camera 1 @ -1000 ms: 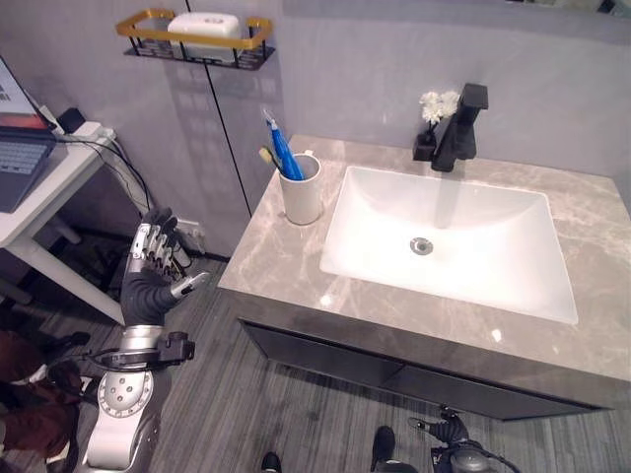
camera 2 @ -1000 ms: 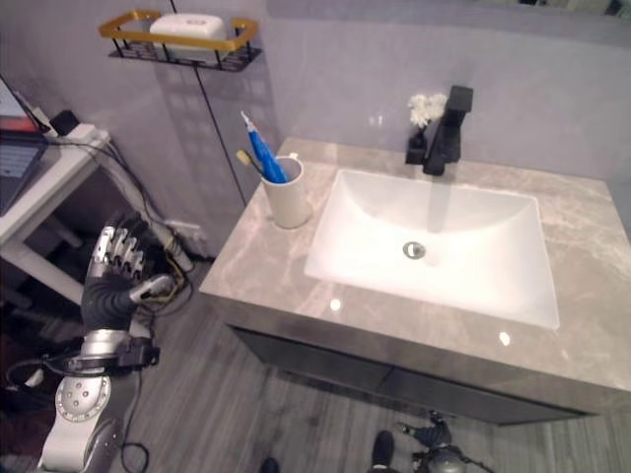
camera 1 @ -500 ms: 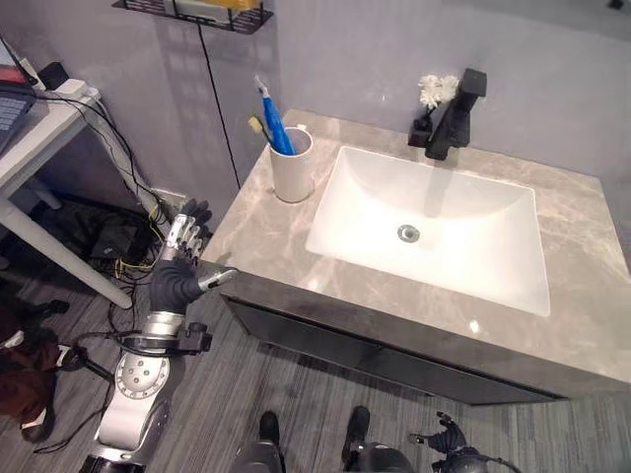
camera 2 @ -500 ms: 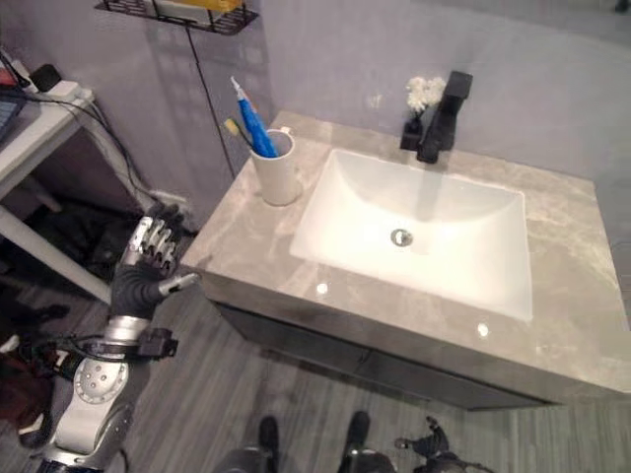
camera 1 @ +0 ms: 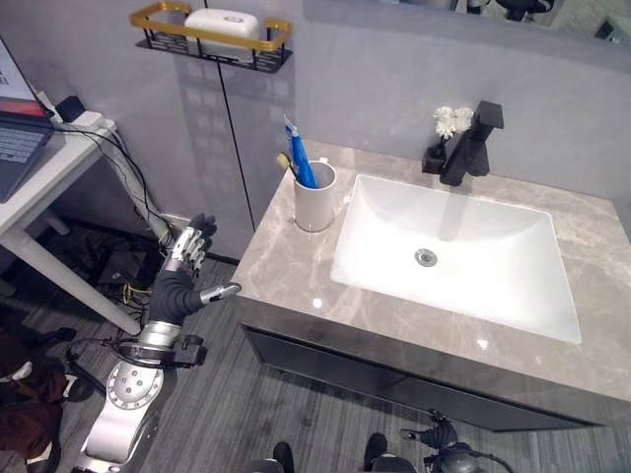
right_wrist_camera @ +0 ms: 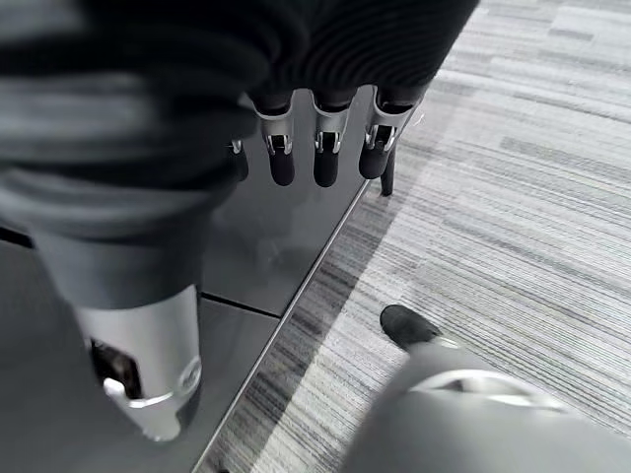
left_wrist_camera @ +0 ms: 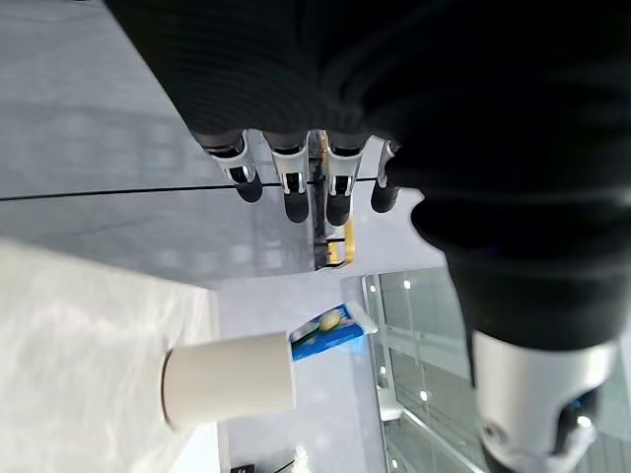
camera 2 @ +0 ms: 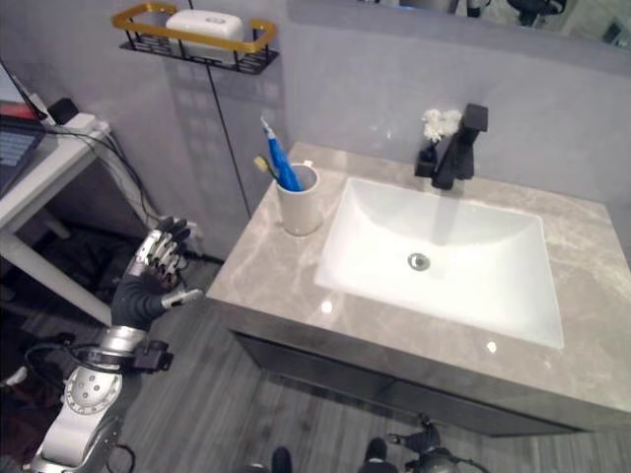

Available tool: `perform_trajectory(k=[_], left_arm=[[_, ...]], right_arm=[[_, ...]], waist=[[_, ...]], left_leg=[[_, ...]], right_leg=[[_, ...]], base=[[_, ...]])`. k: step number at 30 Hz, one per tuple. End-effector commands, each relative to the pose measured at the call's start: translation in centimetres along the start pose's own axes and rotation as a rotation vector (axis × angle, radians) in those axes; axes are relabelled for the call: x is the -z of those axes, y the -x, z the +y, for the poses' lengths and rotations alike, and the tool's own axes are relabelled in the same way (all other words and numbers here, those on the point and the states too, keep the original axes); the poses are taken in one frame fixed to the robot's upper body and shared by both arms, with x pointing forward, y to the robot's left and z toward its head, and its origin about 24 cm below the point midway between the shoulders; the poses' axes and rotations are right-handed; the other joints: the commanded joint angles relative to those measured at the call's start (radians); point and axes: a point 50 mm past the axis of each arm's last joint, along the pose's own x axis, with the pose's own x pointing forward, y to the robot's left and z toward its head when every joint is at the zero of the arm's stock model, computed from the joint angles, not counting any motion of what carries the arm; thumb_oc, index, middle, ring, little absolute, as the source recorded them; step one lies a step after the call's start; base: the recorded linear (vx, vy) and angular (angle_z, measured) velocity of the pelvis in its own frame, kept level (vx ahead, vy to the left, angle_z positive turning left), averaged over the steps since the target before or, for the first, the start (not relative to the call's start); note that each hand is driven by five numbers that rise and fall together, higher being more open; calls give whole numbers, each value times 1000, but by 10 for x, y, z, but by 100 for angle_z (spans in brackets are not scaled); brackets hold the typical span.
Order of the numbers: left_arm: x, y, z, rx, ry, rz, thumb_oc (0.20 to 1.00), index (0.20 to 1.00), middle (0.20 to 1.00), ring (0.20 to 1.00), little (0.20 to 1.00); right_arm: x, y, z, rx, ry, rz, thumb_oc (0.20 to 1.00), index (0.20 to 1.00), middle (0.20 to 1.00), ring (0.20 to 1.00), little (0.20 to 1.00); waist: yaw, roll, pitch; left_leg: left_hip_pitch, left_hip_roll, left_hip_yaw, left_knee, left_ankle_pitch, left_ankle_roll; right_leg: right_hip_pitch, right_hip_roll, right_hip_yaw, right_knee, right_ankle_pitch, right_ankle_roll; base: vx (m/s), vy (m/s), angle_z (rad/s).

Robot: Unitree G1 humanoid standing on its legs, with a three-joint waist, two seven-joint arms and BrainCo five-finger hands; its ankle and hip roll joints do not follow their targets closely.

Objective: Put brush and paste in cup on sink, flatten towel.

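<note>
A grey marble counter [camera 1: 286, 266] with a white sink [camera 1: 454, 251] is set against a grey wall. In the eye views, the brush [camera 1: 287, 164] and paste [camera 1: 301, 158] are already seen standing in the cup [camera 1: 315, 200]; no towel is seen, so flattening is judged the remaining step. The left hand [camera 1: 179, 281] is held off the counter's corner, fingers spread, empty. In the left wrist view, the cup lies beyond straight fingers [left_wrist_camera: 292, 187]. In the right wrist view, the right hand [right_wrist_camera: 317, 148] hangs relaxed beside the dark cabinet [right_wrist_camera: 266, 246].
</note>
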Motion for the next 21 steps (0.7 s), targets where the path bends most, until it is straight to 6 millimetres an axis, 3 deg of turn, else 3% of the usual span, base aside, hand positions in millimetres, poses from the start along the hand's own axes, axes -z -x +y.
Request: perform_trajectory(k=[1, 4, 5, 7, 8, 9, 14, 21], left_arm=[[-27, -4, -6, 82, -19, -125, 1000, 1000, 1000, 1000, 1000], [-29, -2, -5, 89, -19, -125, 1000, 1000, 1000, 1000, 1000], [-31, -1, -4, 88, -5, -129, 1000, 1000, 1000, 1000, 1000], [-32, -2, -3, 85, 25, -134, 1000, 1000, 1000, 1000, 1000], [-32, -2, -3, 84, 25, -134, 1000, 1000, 1000, 1000, 1000], [-30, -3, -4, 94, 44, -129, 1000, 1000, 1000, 1000, 1000], [-29, -1, -4, 110, 51, -113, 1000, 1000, 1000, 1000, 1000], [-37, 3, 0, 99, 81, -122, 1000, 1000, 1000, 1000, 1000]], right_arm=[[-12, -3, -4, 10, -87, -32, 1000, 1000, 1000, 1000, 1000], [-8, -3, -9, 28, -70, -8, 1000, 1000, 1000, 1000, 1000], [-7, -4, -13, 37, -57, -1, 1000, 1000, 1000, 1000, 1000], [-4, -4, -16, 48, -33, 3, 1000, 1000, 1000, 1000, 1000], [-4, -4, -16, 48, -32, 3, 1000, 1000, 1000, 1000, 1000], [2, -3, -17, 50, -21, 19, 1000, 1000, 1000, 1000, 1000], [15, 1, -13, 34, -22, 63, 1000, 1000, 1000, 1000, 1000], [31, 5, -10, 18, 32, 116, 1000, 1000, 1000, 1000, 1000]], waist=[[-18, 2, 39], [-8, 8, 40], [-17, 11, 43], [-35, 10, 46], [-34, 11, 45], [-44, 6, 45], [-43, -1, 18], [-41, 23, -10]], left_leg=[[14, -19, -54, 15, -8, -6], [38, -25, -41, -7, -10, -9], [45, -23, -50, -8, -12, -14], [51, -25, -75, -2, -19, -21], [50, -24, -74, -1, -20, -21], [55, -26, -90, 5, -31, -29], [61, -28, -95, -4, -38, -41], [48, 4, -95, -45, -6, -77]], right_leg=[[-40, 57, 57, 120, 38, 53], [-31, -5, -54, 39, 74, 57], [-43, -10, -46, 2, 89, 63], [-67, 15, 40, -47, 97, 67], [-67, 16, 40, -47, 98, 68], [-71, 31, 96, -91, 104, 70], [-7, 59, 101, -185, 94, 64], [35, 98, 80, -272, 53, 46]], base=[[136, 141, 5], [100, 28, 35], [149, -51, 23], [117, -58, 12], [123, -82, 39], [127, -86, 43], [119, -100, 42], [81, -98, -8]])
